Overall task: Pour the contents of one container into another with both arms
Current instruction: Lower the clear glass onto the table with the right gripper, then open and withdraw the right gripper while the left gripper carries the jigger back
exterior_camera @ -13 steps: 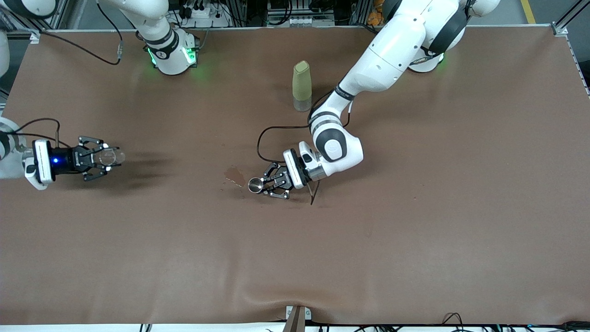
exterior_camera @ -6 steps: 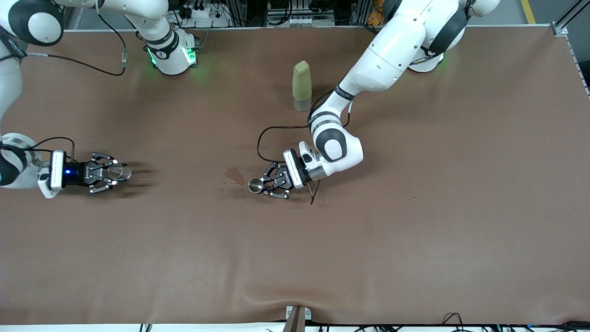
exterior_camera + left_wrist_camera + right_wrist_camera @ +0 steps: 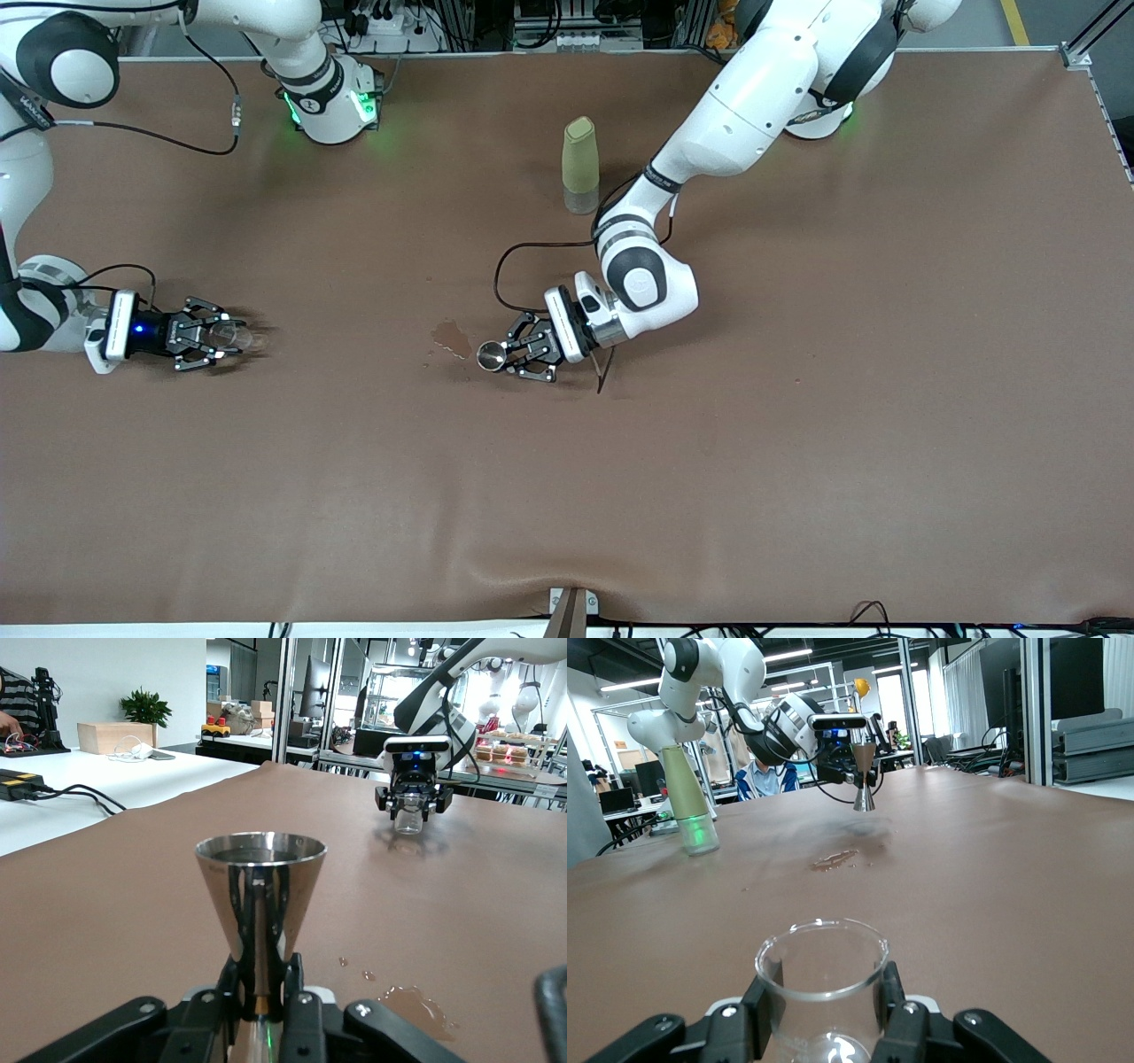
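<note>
My left gripper [image 3: 498,357] is shut on the silver jigger [image 3: 490,356] near the middle of the table. The jigger [image 3: 260,904] stands upright, its narrow waist pinched between the black fingers [image 3: 297,979]. My right gripper [image 3: 226,341] is shut on the clear cup [image 3: 230,336] low at the right arm's end of the table. The cup [image 3: 822,992] is upright and looks empty, held between both pads [image 3: 890,992]. From the left wrist view the right gripper [image 3: 409,811] and cup [image 3: 408,820] show small across the brown table; from the right wrist view the jigger [image 3: 864,775] shows far off.
A tall olive-green bottle [image 3: 580,165] with a clear base stands farther from the front camera than the jigger. A small wet spill [image 3: 452,337] marks the brown mat beside the jigger. A black cable [image 3: 514,266] loops by the left wrist.
My right gripper has come down with the cup and drawn slightly nearer the front camera. The left gripper and jigger have stayed put.
</note>
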Controlling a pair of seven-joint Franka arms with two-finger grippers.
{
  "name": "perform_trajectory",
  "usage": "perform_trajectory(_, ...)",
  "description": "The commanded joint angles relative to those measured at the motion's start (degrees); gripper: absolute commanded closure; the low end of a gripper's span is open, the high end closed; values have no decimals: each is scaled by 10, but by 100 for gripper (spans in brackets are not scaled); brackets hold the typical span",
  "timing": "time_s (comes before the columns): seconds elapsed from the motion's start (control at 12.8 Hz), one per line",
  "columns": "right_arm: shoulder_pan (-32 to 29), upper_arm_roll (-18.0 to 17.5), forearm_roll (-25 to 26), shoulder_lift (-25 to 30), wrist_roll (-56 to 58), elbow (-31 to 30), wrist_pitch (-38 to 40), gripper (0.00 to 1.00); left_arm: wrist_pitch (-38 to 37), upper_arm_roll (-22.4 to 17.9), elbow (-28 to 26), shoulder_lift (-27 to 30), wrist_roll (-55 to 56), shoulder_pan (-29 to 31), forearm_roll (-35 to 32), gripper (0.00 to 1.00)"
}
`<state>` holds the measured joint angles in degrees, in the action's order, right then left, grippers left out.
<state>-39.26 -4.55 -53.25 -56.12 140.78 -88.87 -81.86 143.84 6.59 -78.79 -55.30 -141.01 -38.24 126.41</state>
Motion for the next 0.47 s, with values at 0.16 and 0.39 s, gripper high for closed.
perform_trajectory(0.16,-2,-11,-11,-29,23,19,-8,70,6,1,-8,12,-6,0,7,100)
perform_trajectory(0.39,-1,-12,-10,-29,24,21,-7,66,6,1,-8,12,-5,0,7,100)
